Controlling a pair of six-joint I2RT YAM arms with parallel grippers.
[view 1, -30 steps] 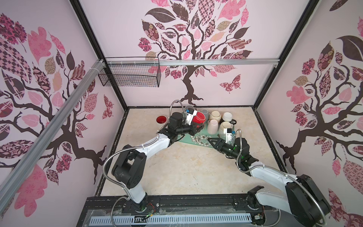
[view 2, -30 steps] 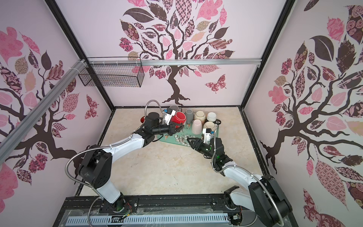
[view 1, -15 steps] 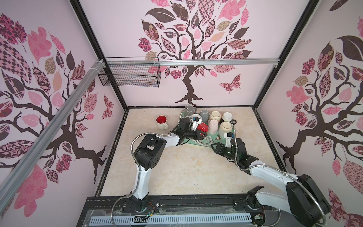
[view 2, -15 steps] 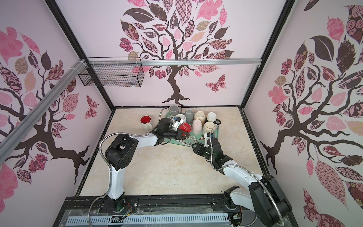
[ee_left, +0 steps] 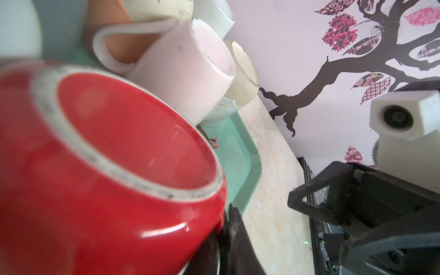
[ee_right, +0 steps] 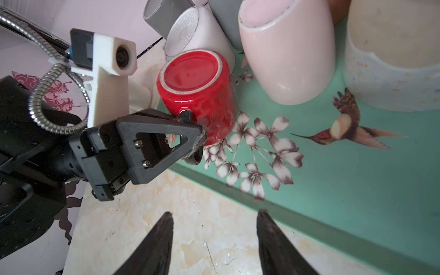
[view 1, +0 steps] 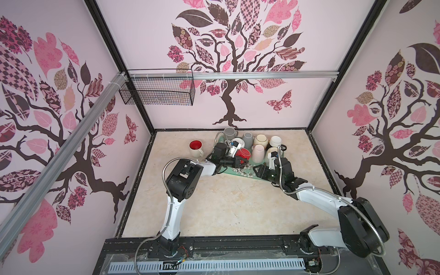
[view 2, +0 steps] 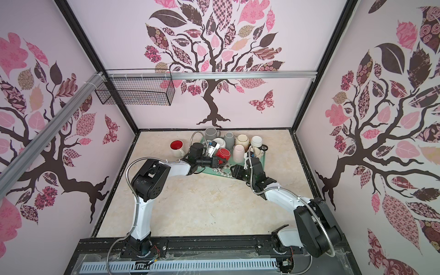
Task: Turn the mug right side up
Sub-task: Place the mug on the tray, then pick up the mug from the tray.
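red mug (ee_right: 195, 95) sits base-up, tilted, on green tray (ee_right: 357, 190) beside white mug (ee_right: 204, 40): glazed ceramic, likely stiff, slick, chippable, some heft; left gripper (ee_right: 196, 140) narrow at red handle (ee_right: 186, 116), clamp unclear; right gripper (ee_right: 214, 212) spread, empty; I'd grab the handle.

Red mug (ee_right: 197, 95), floral mint-green tray (ee_right: 333, 190)

the red mug (ee_right: 197, 95) stands bottom up on the green tray (ee_right: 357, 190), near the tray's front edge on its left side. it's glossy red with a faintly dimpled wall, a pale unglazed ring around the red base, and a red handle facing the front edge. a white mug (ee_right: 204, 31) is right behind it and a pink mug (ee_right: 285, 59) just beside. i can't tell whether its rim lies flat.
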